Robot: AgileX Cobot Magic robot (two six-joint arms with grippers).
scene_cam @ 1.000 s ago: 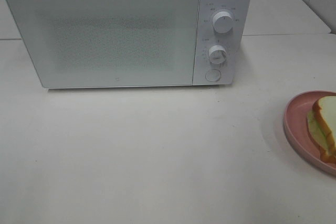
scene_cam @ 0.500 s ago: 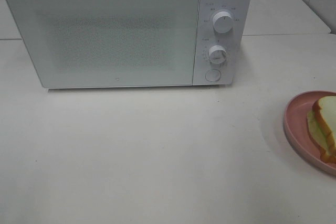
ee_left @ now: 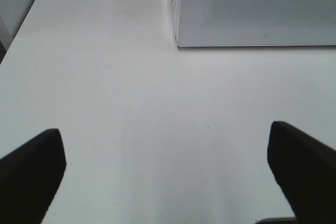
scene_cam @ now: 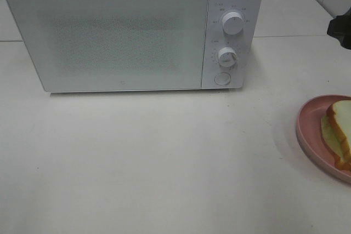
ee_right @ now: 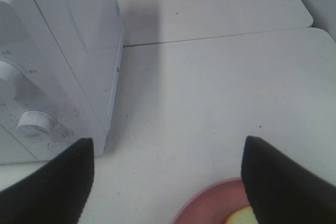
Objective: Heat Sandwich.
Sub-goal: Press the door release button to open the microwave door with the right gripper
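My left end effector is spread wide, its two dark fingers far apart. Nothing sits between them, only bare white desk. It holds nothing and touches nothing. The front corner of the white microwave lies ahead of it and to one side, well apart from the fingers.

My right end effector is also parted wide and holds nothing. Its fingers stand clear of everything on the desk. The microwave's side wall and its lower knob are close beside one finger. Between the two fingers, nearer the finger away from the microwave, I can see the rim of the pink plate. A pale sliver of the sandwich shows on it. I am not touching either of them.

From the high camera, the sandwich lies flat on the plate at the right edge of the desk. It is cut off by the frame, with white bread, an orange-brown crust and a pale greenish layer showing. It lies to the right of the microwave and nearer the camera, well apart from it. The microwave's door is closed. Only a dark part of my right arm shows, at the right edge beyond the plate. The left arm is out of that view.
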